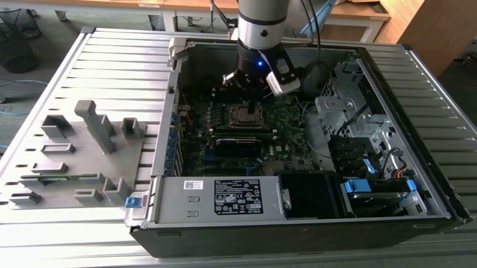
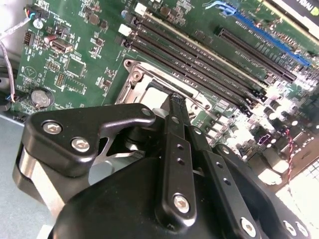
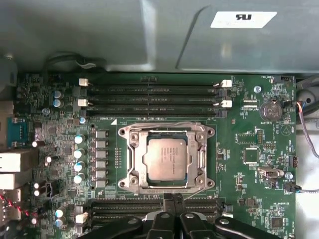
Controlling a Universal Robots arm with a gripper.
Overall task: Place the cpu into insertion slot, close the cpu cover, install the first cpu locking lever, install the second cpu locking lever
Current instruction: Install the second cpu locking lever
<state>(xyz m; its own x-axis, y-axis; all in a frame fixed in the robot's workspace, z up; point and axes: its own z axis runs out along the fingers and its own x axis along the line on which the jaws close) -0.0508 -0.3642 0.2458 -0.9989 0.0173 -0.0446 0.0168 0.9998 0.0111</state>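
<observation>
Cpu (image 3: 166, 159) sits flat in the slot (image 3: 145, 182), at the centre of the first wrist view, its dull metal top showing through the square opening of the cover (image 3: 134, 160). The cover lies down over the socket, its frame flush around the chip on all four sides. Thin wire levers run along the upper and lower edges of the frame; whether either is latched cannot be confirmed from these frames.

Gripper (image 3: 172, 200) enters at the bottom centre of the first wrist view, its tip just past the lower edge of the socket, over the upper row of the lower memory slots (image 3: 199, 205). The chip therefore lies directly ahead of the jaws, toward the upper part of that frame. The jaws are closed, fingers pressed together, and hold nothing.

In the second wrist view the fingertip (image 2: 177, 101) stands at the near rim of the socket, over or against it. In the exterior view the gripper (image 1: 256, 99) hangs straight down over the socket (image 1: 244, 115) inside the open case (image 1: 417, 184), upper centre of frame.
</observation>
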